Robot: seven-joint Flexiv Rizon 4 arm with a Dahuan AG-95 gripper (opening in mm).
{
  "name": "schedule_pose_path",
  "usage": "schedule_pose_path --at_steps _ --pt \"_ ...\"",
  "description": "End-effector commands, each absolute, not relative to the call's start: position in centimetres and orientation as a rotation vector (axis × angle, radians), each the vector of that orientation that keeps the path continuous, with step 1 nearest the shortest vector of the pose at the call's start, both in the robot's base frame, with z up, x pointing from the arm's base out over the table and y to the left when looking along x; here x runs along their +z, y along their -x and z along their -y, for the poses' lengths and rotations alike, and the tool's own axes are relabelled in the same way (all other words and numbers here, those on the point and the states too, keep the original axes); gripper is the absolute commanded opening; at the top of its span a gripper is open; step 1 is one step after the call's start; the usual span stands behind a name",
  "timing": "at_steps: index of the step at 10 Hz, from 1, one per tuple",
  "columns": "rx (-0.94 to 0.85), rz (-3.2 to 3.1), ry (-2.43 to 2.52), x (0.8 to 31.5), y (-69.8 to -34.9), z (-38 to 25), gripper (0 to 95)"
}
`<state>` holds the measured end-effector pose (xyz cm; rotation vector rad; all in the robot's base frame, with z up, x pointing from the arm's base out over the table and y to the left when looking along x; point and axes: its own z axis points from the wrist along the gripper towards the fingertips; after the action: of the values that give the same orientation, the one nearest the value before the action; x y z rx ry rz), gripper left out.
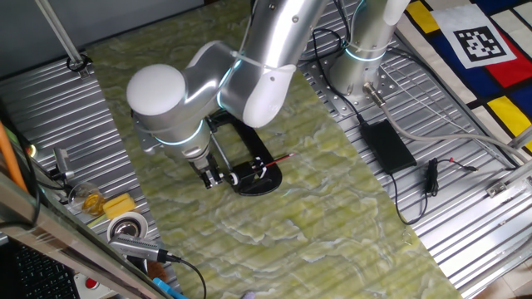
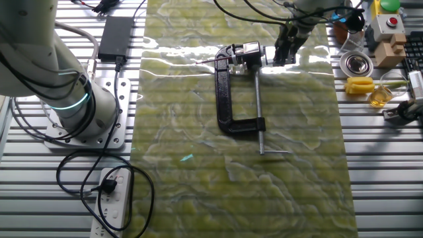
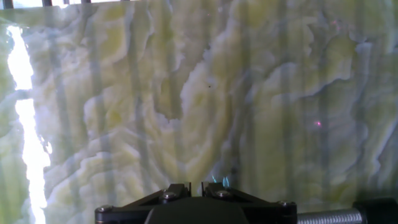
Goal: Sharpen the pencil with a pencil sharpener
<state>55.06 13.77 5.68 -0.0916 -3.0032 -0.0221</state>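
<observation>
The C-clamp (image 1: 256, 178) lies on the green mat; its oval base, black C-shaped frame (image 2: 223, 99), silver rod (image 2: 258, 106) and white parts show. The thin red pencil (image 1: 280, 159) sticks out of its head, pointing away from the gripper; it also shows faintly in the other fixed view (image 2: 210, 61). My gripper (image 1: 213, 178) hangs low just beside the clamp's base, on the side opposite the pencil, fingers close together and holding nothing. In the other fixed view the gripper (image 2: 285, 49) is right of the white parts. The hand view shows the fingertips (image 3: 177, 187) over bare mat and a silver rod end (image 3: 326, 218).
A flat black power brick (image 1: 386, 143) with cables lies on the ribbed metal table near the arm's base (image 1: 362, 71). A tape roll (image 1: 126, 226), a yellow block (image 1: 119, 205) and tools sit past the mat's edge. A white power strip (image 2: 112, 198) lies near the front.
</observation>
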Motion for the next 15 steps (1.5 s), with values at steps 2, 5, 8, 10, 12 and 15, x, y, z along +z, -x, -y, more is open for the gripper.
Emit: schedule_pose_path --at_steps 2,5,8,10,12,15 --pt "-0.024 3.017 0.093 6.8 -55.1 -13.8 0.0" --pt "-0.029 3.022 0.094 7.3 -55.1 -13.8 0.0" --pt "-0.029 3.02 0.09 7.6 -55.1 -13.8 0.0" --pt "-0.028 3.025 0.089 7.3 -55.1 -13.8 0.0" --pt "-0.029 3.042 0.094 6.7 -55.1 -13.8 0.0" --pt "-0.036 3.062 0.092 5.8 -55.3 -13.8 0.0"
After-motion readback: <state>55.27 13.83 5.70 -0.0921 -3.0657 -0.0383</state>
